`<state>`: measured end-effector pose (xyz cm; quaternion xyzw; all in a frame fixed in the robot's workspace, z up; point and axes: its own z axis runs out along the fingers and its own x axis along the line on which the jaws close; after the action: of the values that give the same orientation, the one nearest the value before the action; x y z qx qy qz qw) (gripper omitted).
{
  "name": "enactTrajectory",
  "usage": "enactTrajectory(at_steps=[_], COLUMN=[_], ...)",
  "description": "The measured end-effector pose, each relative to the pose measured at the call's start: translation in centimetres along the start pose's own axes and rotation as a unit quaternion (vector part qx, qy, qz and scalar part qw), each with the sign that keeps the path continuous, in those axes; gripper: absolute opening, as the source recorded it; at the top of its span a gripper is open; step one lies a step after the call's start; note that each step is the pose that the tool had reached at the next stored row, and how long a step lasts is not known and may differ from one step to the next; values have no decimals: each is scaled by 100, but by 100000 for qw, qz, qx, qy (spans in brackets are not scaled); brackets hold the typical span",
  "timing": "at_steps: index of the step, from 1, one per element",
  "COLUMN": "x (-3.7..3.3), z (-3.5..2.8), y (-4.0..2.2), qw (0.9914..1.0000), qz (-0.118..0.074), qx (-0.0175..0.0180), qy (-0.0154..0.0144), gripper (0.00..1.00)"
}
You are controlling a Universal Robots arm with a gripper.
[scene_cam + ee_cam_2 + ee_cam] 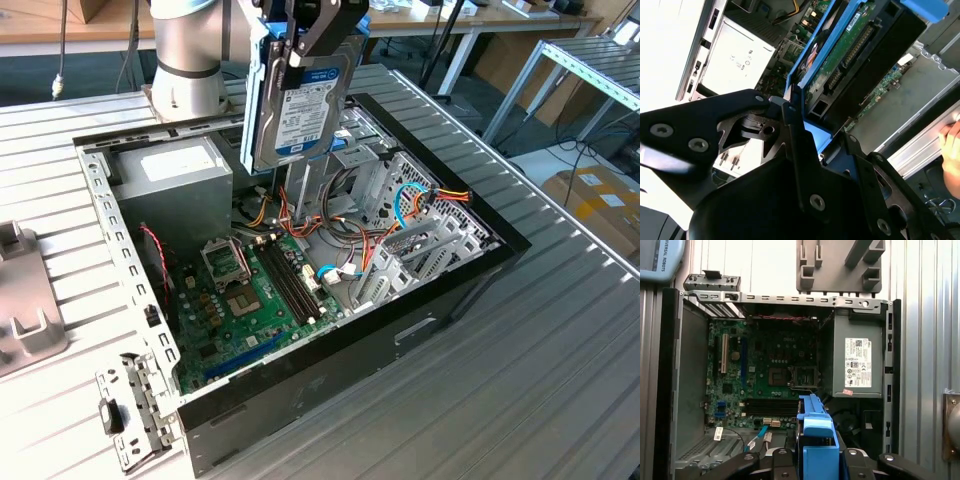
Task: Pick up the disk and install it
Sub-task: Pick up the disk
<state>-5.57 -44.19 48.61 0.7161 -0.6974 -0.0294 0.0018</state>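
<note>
The exterior view looks down from one side on the computer case (300,400), with the power box (175,165) at 10 o'clock. Both wrist views look down on that box too, and the second is right up against the disk (855,50).

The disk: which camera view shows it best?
The exterior view: the disk hangs upright in the gripper above the computer case, its white label facing the camera. The second wrist view shows its circuit-board side and blue frame; the first wrist view shows the frame's blue end.

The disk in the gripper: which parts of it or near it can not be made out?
- Exterior view: the gripper covers the upper end of the disk.
- First wrist view: its blue frame hides part of the computer case behind it.
- Second wrist view: a hand is cut off by the edge.
</note>
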Motion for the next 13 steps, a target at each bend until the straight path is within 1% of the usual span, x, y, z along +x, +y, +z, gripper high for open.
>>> enactTrajectory(at_steps=[13], x=[30], z=[0], y=[-24], qw=[100000], qz=[3], qx=[-1], qy=[2], gripper=[37])
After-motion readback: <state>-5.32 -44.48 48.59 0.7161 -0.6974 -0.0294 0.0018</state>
